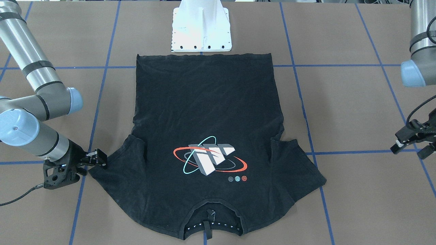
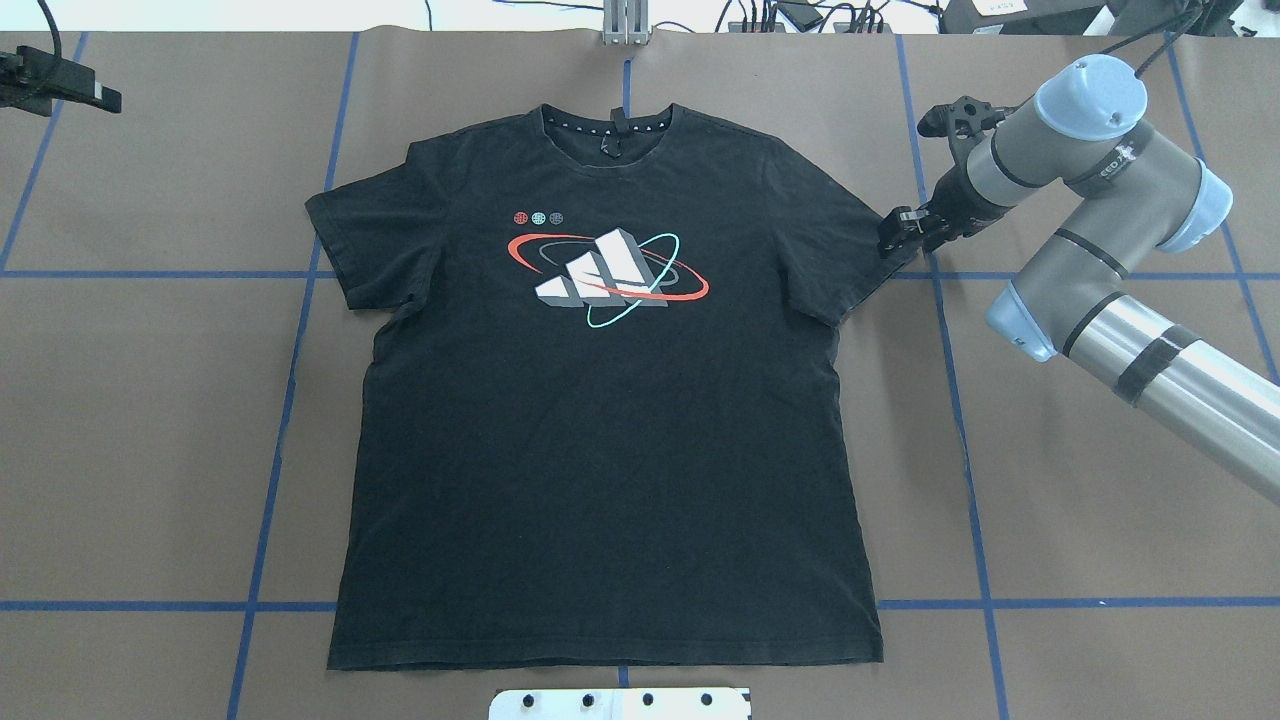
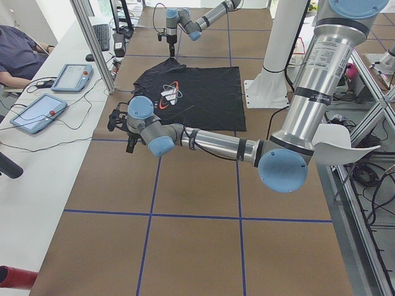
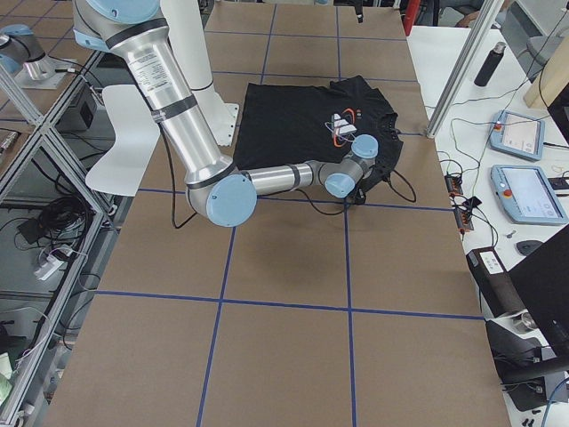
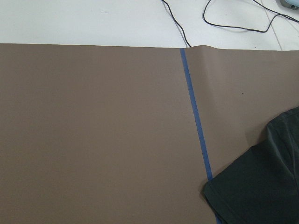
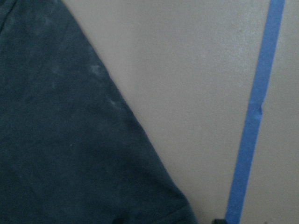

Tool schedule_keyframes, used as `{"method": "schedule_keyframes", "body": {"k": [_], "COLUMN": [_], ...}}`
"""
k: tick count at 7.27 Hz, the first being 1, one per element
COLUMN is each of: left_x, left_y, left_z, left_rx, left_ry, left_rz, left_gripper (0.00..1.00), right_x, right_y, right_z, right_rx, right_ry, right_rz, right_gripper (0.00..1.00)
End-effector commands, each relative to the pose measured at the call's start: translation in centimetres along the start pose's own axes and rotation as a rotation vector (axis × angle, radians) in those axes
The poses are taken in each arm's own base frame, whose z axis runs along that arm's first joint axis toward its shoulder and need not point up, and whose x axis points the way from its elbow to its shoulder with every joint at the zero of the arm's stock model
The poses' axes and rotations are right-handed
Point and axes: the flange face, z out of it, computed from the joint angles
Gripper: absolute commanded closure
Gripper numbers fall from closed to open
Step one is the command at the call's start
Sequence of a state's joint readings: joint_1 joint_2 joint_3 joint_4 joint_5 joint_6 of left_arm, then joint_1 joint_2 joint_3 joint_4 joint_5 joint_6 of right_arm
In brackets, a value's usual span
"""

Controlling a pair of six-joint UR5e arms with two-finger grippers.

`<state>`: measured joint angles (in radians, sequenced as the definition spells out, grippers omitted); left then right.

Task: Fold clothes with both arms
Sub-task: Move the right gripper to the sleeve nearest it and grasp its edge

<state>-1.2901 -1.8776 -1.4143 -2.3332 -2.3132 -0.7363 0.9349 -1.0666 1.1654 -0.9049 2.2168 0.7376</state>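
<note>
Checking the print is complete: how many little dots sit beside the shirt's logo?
3, in a row on the T-shirt above the logo in the overhead view: red dot, teal dot, grey dot, left to right. None seems hidden.

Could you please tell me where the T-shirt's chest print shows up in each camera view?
Front-facing: chest print lower centre, upside down.
Overhead: print upper centre.
Exterior left: print upper left of centre, small.
Exterior right: print upper right of centre, small.
Left wrist: not in it.
Right wrist: not in it.
Landmark: the white pedestal at the T-shirt hem, opposite the print.
</note>
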Motion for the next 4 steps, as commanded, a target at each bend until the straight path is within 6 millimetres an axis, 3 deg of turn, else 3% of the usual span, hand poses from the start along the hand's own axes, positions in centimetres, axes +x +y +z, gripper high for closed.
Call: {"method": "schedule_keyframes", "body": {"k": [1,3,4], "left_x": [0.07,0.13,0.15], "left_y": [-0.01,-0.02,-0.08], "left_z": [-0.04,-0.09,-0.06], "left_rx": [0.001,0.002,0.002], "left_ry": [0.001,0.002,0.002], "left_rz": [0.000,0.001,0.001], "left_gripper": [0.00,0.00,0.00], "right_x": [0.29,0.37,0.70], "right_y": [0.17,0.12,-0.03], "right_z": [0.07,-0.15,-0.53], "right_rx": [-0.005,-0.002,0.000], "right_ry": [0.002,0.000,-0.003], "right_rz": [0.005,0.003,0.008], "right_gripper": [0.57,1.00,1.00]}}
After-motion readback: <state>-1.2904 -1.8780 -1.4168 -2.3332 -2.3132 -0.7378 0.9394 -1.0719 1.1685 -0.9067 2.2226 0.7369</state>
